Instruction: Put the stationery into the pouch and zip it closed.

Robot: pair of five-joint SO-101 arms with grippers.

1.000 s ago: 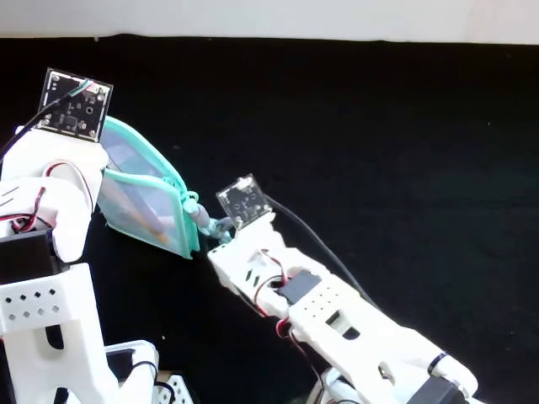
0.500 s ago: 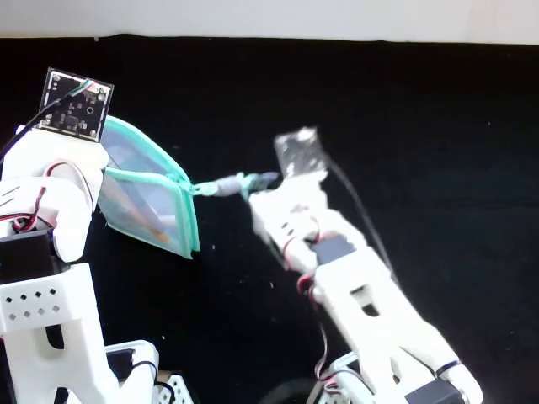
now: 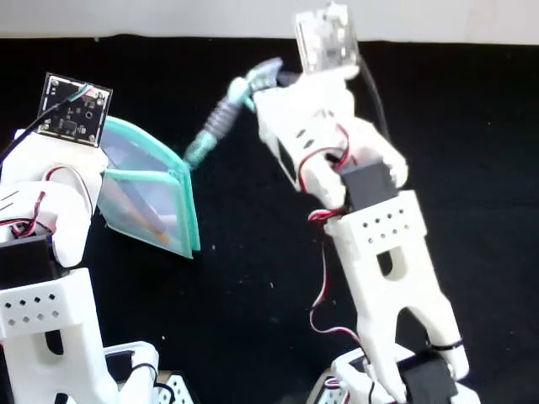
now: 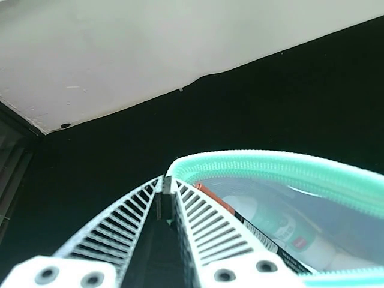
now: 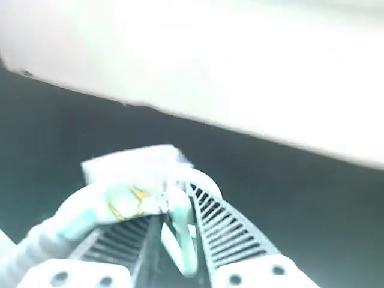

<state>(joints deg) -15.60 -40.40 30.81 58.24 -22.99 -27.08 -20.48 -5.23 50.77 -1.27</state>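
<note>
The teal-edged clear pouch (image 3: 147,198) hangs off the table at the left, with my left gripper (image 4: 166,185) shut on its rim (image 4: 264,163). Pens (image 4: 264,225) lie inside it, and a pencil (image 3: 141,216) shows through the clear side. A grey and teal zipper strap (image 3: 217,122) stretches up and to the right from the pouch's top corner. My right gripper (image 3: 268,77) is raised high near the back and shut on the strap's end (image 5: 135,201). In the right wrist view the teal loop (image 5: 180,246) sits between the fingers (image 5: 225,231).
A black cloth (image 3: 455,126) covers the table, and a white wall (image 3: 168,17) runs behind it. The left arm's white body (image 3: 42,252) stands at the left edge. The right arm's body (image 3: 379,252) rises in the middle right.
My right gripper has swung from beside the pouch's lower corner up and back to the right, drawing the zipper strap taut. The left arm and pouch have stayed still.
</note>
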